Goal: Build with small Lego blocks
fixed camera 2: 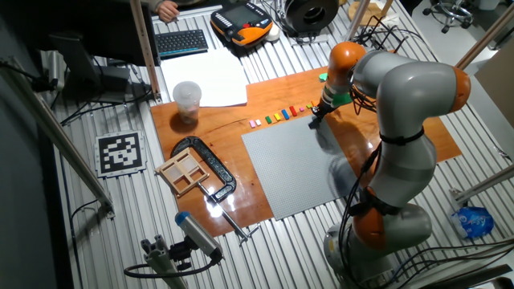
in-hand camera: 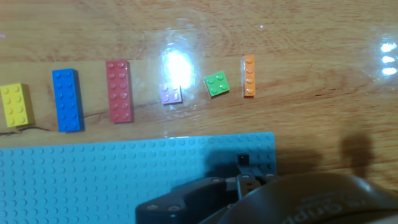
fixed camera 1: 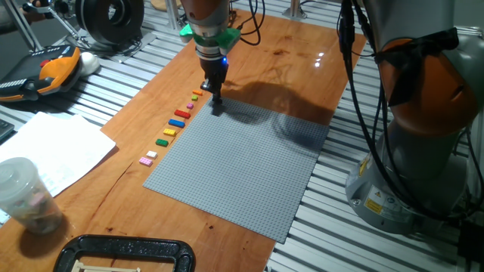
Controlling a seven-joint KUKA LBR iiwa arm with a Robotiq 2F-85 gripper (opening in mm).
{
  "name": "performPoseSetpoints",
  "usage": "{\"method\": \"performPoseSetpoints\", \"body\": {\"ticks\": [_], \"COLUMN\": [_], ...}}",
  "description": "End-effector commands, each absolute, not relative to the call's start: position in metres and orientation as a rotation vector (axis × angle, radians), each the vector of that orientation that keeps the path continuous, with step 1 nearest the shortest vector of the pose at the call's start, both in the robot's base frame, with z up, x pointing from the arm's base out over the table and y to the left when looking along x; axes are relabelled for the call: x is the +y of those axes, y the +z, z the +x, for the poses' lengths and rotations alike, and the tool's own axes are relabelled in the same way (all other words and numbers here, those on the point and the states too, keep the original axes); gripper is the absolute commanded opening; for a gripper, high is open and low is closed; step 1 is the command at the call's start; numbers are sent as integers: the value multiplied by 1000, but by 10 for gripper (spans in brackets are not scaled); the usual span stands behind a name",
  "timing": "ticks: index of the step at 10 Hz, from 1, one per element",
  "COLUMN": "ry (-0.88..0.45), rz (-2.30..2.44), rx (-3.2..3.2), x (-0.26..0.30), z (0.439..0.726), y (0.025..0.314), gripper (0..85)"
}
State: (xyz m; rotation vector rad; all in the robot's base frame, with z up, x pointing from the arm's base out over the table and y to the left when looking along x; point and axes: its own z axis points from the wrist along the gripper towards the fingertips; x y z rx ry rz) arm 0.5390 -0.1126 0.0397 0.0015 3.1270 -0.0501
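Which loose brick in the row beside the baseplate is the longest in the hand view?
The red and blue bricks tie. The red one has two rows of studs and is about as long as the blue brick beside it; the other bricks in that view are shorter.

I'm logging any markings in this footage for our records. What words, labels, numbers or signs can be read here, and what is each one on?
No text can be read with certainty.
Square black-and-white coded marker on the slatted bench: a pattern, no words.
Yellow warning sticker on the robot base: too small to read.
Embossed lettering on the dark gripper housing in the hand view: blurred and cut off.
The bricks and the baseplate show no writing.
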Motion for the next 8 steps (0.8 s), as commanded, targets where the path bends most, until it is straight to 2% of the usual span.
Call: {"method": "performPoseSetpoints", "body": {"ticks": [1, 8], "ry": [-50, -48], "rz": [-1, -4], "rx": [3127, 3125], "x": [-112, -112], "z": [539, 540], "y": [39, 34], "gripper": [0, 0]}}
